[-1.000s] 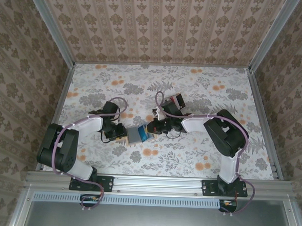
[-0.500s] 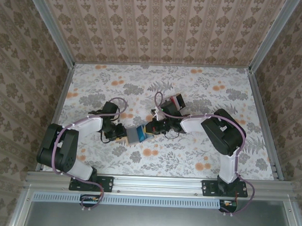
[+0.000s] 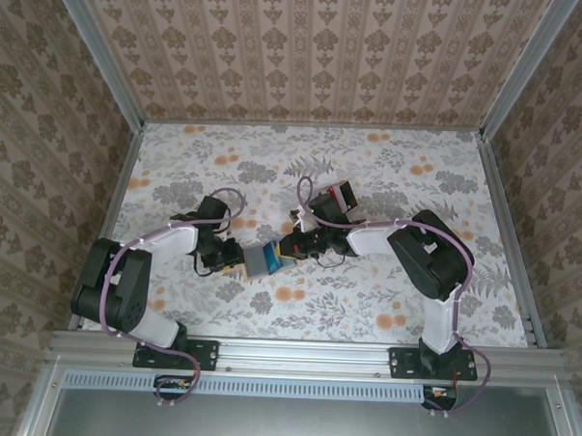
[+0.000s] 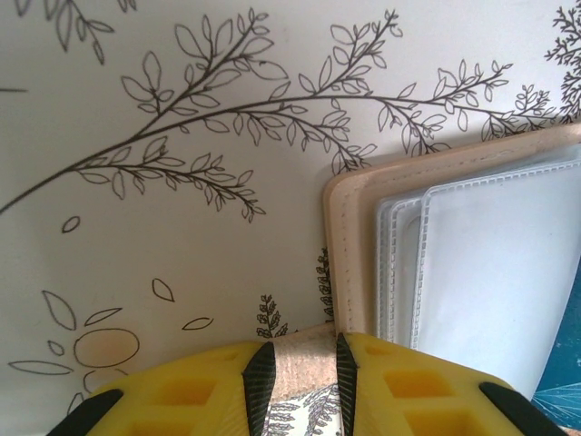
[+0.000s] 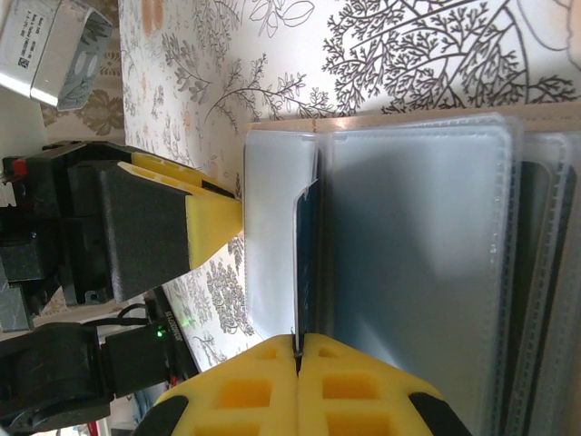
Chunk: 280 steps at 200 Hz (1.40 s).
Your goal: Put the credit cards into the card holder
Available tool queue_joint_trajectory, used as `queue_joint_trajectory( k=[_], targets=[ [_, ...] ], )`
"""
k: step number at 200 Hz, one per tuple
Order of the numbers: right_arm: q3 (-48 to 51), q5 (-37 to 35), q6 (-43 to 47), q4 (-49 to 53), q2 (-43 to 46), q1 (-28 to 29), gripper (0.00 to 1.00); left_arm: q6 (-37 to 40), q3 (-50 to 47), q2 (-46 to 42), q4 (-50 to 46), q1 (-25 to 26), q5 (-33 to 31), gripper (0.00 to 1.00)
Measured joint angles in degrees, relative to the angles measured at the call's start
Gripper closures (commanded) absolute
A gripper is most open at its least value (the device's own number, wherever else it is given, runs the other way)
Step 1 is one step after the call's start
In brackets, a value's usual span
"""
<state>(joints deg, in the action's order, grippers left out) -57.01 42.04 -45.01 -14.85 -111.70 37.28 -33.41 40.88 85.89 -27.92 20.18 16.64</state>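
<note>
Holder: tan leather-like folding card holder (image 4: pixel 349 227) lies open, its flap between the left gripper's open fingers at lower centre.
Card: thin dark-blue credit card (image 5: pixel 306 263), pinched in the right gripper (image 5: pixel 298 350), seems partly inside a clear sleeve (image 5: pixel 418 263).
Left: seating it fully.

Overhead, soft even light floods the tabletop (image 3: pixel 177 165), shadows under the arms barely there. Left wrist: crisp print, yellow fingers (image 4: pixel 182 400) blurring at the bottom edge. Right wrist: pale sheen on the card holder (image 5: pixel 418 254) sleeves, credit card (image 5: pixel 306 263) in shade, near fingers (image 5: pixel 245 400) soft.
</note>
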Motion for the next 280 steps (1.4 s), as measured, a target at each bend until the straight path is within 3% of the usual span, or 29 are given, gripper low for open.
queue_joint_trajectory(
  k=[67, 150, 217, 280],
  targets=[
    [-4.44, 3.26, 2.67, 1.31, -3.37, -0.94, 0.99, 0.02, 0.59, 0.74, -0.61, -0.02, -0.02, 0.70],
    [-3.06, 5.84, 1.99, -1.84, -4.33, -2.54, 1.00, 0.02, 3.58, 3.58, -3.87, -0.02, -0.59, 0.70],
    [-2.05, 8.28, -0.04, -5.42, -4.74, -2.95, 1.00, 0.61, 6.82, 6.97, -6.80, 0.02, -0.17, 0.84],
    [0.52, 9.05, 0.09, -5.81, -4.72, -3.06, 1.00, 1.09, 7.28, 7.13, -6.84, 0.28, 0.13, 0.91]
  ],
)
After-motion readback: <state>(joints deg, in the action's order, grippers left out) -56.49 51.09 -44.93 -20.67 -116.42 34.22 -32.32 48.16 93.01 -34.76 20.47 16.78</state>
